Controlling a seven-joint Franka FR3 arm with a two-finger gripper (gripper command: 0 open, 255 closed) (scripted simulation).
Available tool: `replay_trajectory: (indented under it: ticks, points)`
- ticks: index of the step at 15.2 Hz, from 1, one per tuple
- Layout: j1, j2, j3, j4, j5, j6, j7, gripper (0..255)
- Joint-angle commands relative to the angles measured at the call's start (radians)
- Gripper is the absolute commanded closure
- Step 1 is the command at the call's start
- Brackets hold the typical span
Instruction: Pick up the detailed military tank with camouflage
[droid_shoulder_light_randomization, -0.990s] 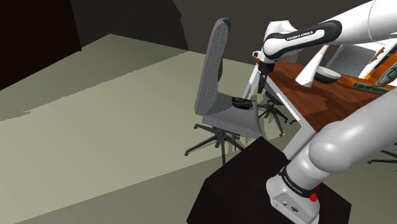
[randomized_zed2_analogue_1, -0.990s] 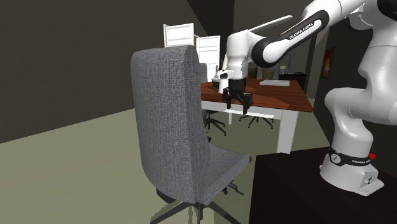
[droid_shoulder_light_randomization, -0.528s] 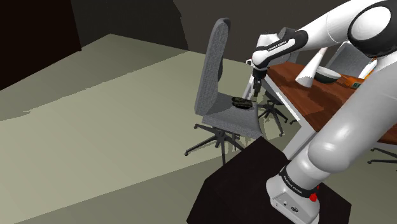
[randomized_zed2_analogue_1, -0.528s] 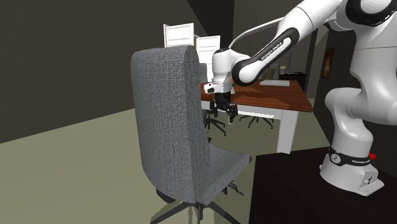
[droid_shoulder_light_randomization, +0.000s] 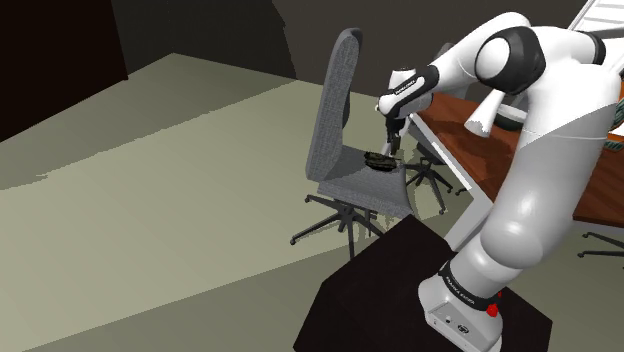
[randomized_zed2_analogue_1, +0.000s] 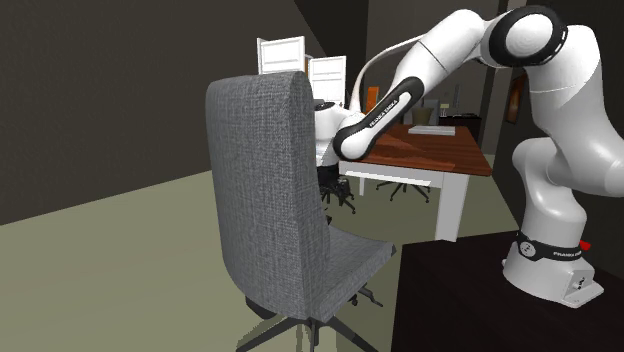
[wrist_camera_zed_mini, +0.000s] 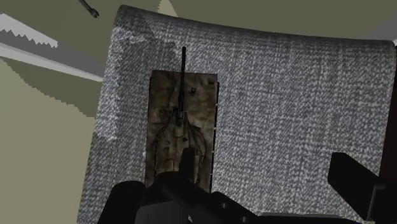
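Camouflage tank (droid_shoulder_light_randomization: 379, 160): laid flat on the seat of a grey fabric office chair (droid_shoulder_light_randomization: 335, 110), with its barrel pointed away from the end effector in the wrist view. End effector (droid_shoulder_light_randomization: 388, 147): poised just above the tank, fingers spread wide, nothing clasped; the tank is seen nearer one finger than the other, untouched. Brown table (droid_shoulder_light_randomization: 470, 150): set just beside the chair

Lighting dim and uneven: floor (droid_shoulder_light_randomization: 150, 150) palest, walls (droid_shoulder_light_randomization: 200, 25) dark. Focus sharp throughout; sawtooth edges on floor shading, wrist view.
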Motion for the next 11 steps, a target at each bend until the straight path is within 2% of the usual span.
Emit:
replay_trajectory:
  ticks: [1,5,11]
  points:
    - [-0.027,0.083,0.014,0.07,0.019,0.018,-0.051,0]
    - [-0.081,0.241,0.047,0.222,0.04,0.037,-0.132,0]
    - [-0.094,0.304,0.059,0.24,0.048,0.081,-0.131,0]
